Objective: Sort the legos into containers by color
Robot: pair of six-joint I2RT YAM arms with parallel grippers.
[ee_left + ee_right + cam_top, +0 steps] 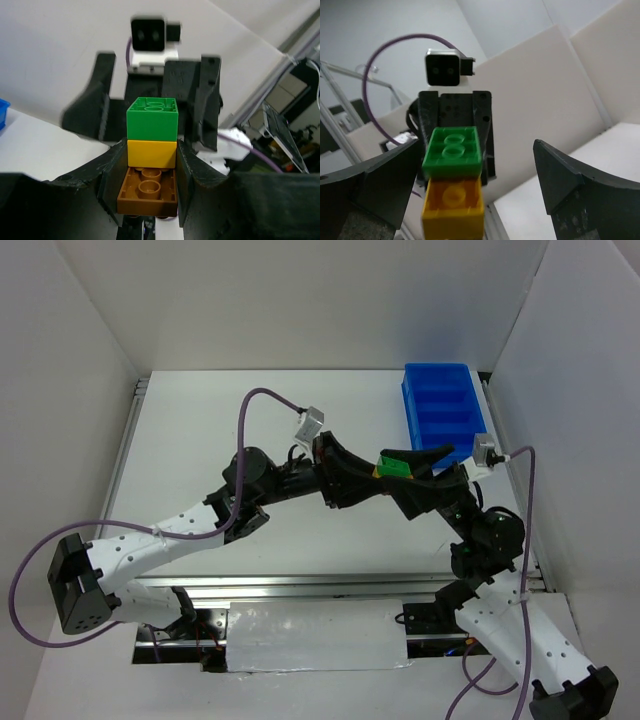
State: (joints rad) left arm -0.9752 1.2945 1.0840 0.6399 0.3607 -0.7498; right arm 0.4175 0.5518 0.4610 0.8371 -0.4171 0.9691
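A joined stack of legos, green (152,116), yellow (151,153) and brown (148,190), hangs in the air between the two arms. My left gripper (150,150) is shut on the yellow and brown bricks, with the green one sticking out past its fingertips. My right gripper (476,150) faces it, wide open; its fingers (95,107) stand on either side of the green lego (452,150) without touching it. From above, the green lego (396,464) shows where the left gripper (372,474) and right gripper (418,468) meet. The blue containers (440,405) sit at the back right.
White walls enclose the table on three sides. A metal rail (130,440) runs along the left edge, and a foil-covered strip (315,635) lies at the near edge between the arm bases. Purple cables (255,400) loop above both arms.
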